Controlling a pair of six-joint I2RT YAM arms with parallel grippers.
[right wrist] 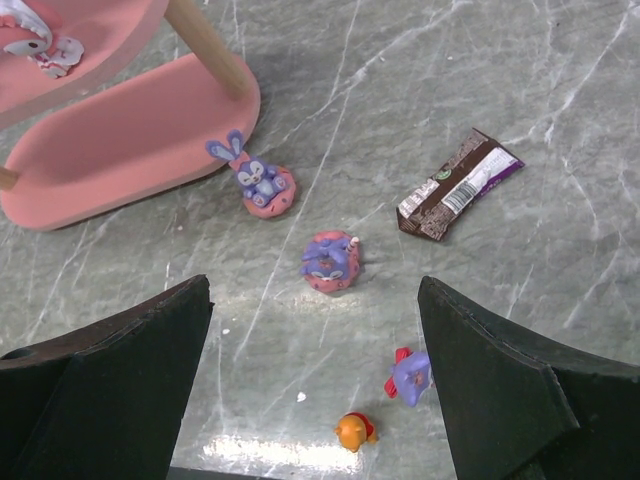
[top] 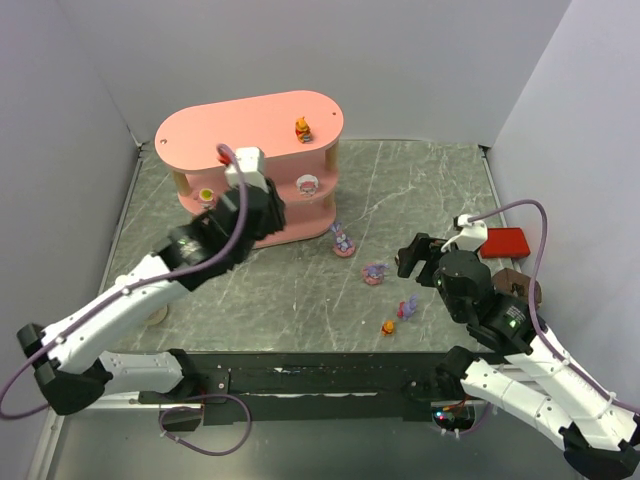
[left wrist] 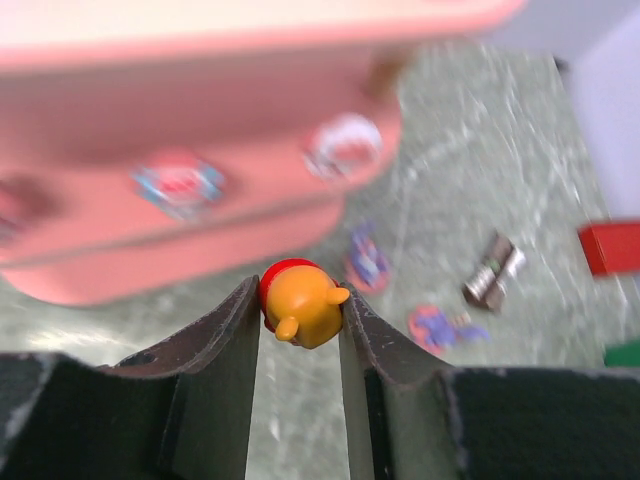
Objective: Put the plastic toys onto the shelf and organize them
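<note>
**Left gripper** [left wrist: 300, 305]: closed partway on one orange bear [left wrist: 303, 312], pinched between both pads [left wrist: 235, 335]. Poised just before the front of the pink shelf [top: 250, 120].

**Right gripper** [right wrist: 315, 290]: spread wide, held nothing, hung over the table [right wrist: 420, 80] above the loose toys.

**On shelf:** second orange bear [top: 302, 128] on the top tier, pink-white figure [top: 308, 185] on the middle tier. Another small figure [top: 205, 193] at that tier's left end, too blurred to name.

**On table:** three purple figures [right wrist: 330, 262], third orange bear [right wrist: 354, 430].

**Also present, not of the lot:** snack bar [right wrist: 458, 185], red box [top: 505, 241].

**Step judged in hand:** delivery of the held bear to the shelf.

**Next move, by estimate:** called for a reach to the middle tier, a set-down there, then a release of the jaws.
</note>
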